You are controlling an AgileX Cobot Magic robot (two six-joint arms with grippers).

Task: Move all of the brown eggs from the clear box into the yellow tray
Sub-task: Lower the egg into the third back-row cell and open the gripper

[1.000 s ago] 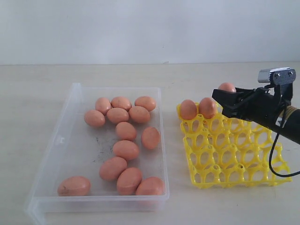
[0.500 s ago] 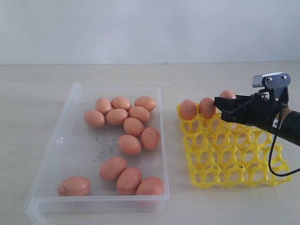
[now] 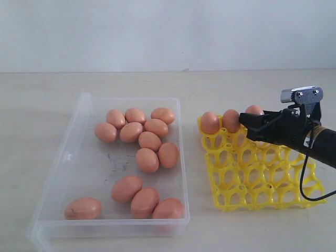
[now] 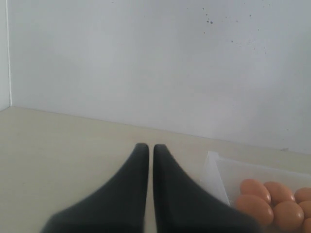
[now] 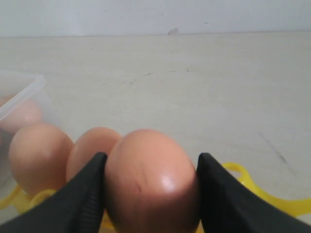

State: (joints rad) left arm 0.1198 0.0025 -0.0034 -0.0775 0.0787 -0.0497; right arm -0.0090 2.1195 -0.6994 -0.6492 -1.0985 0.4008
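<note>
My right claw point(image 5: 151, 165) is clenched on one brown egg point(image 5: 150, 194) at the far row of the yellow tray point(image 3: 236, 202), just beside two seated eggs point(image 3: 210, 122). I judge it best to lower it straight into its cup, then release gently without nudging those neighbours. Raised posts point(image 3: 241, 186) hem the cup closely. Thirteen brown eggs point(image 3: 147, 160) lie in the clear box point(image 3: 73, 168). My left claw point(image 4: 150, 151) is pinched together, empty. Open tabletop point(image 3: 252, 84) lies beyond.

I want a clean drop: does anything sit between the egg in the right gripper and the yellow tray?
Nothing visible does. The held egg hangs over the yellow tray, beside two seated eggs.
</note>
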